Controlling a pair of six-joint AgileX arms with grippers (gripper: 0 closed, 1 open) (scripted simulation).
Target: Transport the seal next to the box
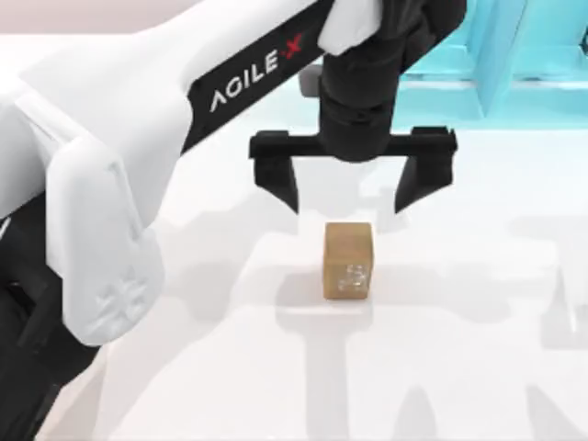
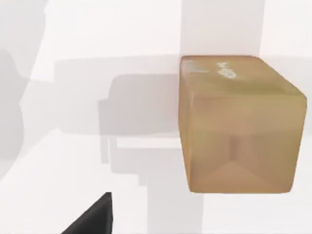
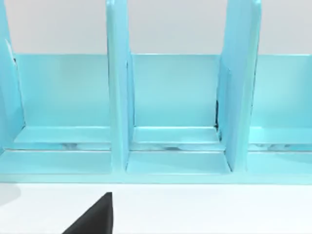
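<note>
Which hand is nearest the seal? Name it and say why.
The left hand: it hangs open just behind the seal, with neither finger touching it. The right arm is off by the turquoise frame, which its wrist view faces.

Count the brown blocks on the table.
1: the seal sits on the white table, just below the open left gripper. Others may be hidden under the arm.

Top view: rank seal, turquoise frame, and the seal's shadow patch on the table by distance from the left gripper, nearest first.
Measured from the left gripper, open above the table:
1. Seal, just below the fingertips in the picture, untouched.
2. Seal's shadow, beside the seal toward the table's left.
3. Turquoise frame, at the far right edge, behind the gripper.
</note>
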